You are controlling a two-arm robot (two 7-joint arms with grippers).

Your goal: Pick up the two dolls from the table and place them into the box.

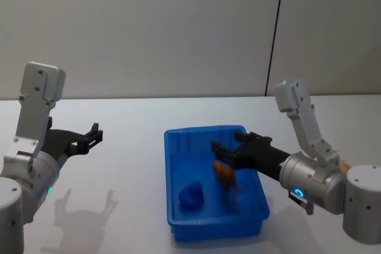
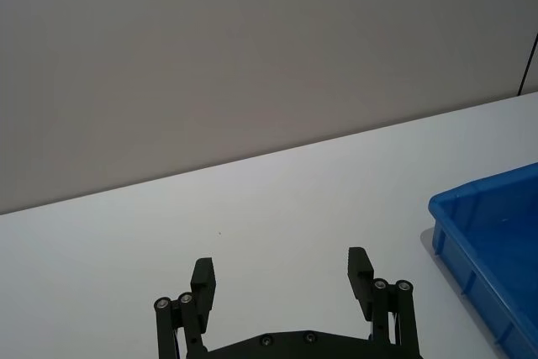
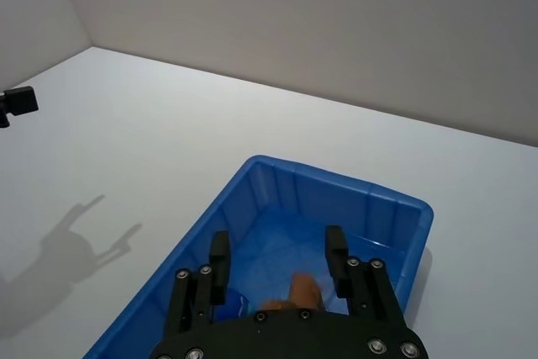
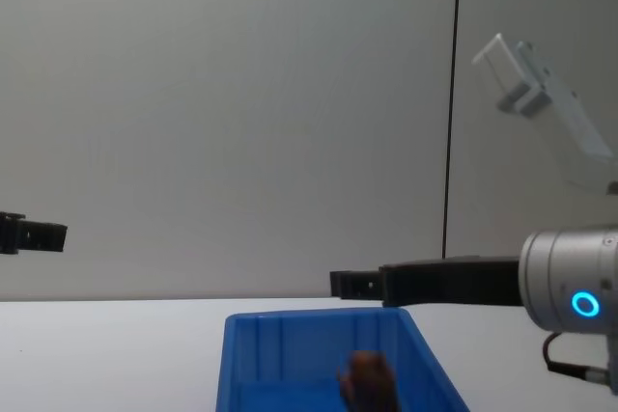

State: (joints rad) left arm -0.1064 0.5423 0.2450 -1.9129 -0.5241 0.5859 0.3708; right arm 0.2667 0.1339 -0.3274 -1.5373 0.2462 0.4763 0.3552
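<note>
Though the table (image 1: pixel 131 165) shows no doll on its white top, the task looks nearly done, judging by the box (image 1: pixel 220 227). The right gripper (image 1: pixel 228 143) hovers over the bin's far right part, fingers spread wide and holding nothing. The left gripper (image 1: pixel 95 133) hangs open and empty, well to the left. The reddish-brown doll (image 1: pixel 224 172) sits just below the right fingers, released into the bin. A bluish lump (image 1: pixel 191 195) at the near left may be the other doll. Next, lift the right arm clear.

Bright blue box (image 1: pixel 202 129); reddish-brown doll (image 1: pixel 224 172) (a touch of orange); plain white table (image 1: pixel 131 176).
</note>
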